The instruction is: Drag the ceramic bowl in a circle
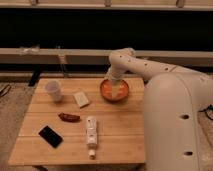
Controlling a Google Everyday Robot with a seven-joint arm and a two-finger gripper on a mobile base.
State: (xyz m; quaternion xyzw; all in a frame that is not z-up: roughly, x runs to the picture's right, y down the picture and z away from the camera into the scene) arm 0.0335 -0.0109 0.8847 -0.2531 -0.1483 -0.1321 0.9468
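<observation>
Currently: ceramic bowl [106, 93] at the back right of the wooden table [120, 135]; gripper [117, 85] held above it, grip state cannot be told. Step in hand, by judgement: hovering over the bowl, circle not evidently begun. Next move calls for steady downward pressure and a slow sideways arc, clear of the table's edge.

No lettering is readable, even by the pincer [116, 88] above the ceramic bowl [104, 93].

The robot's smooth white rounded body [175, 125] and thick white arm [150, 69] carry small dark dots; its pale gripper [117, 87] hovers above the orange-red ceramic bowl [105, 94].
</observation>
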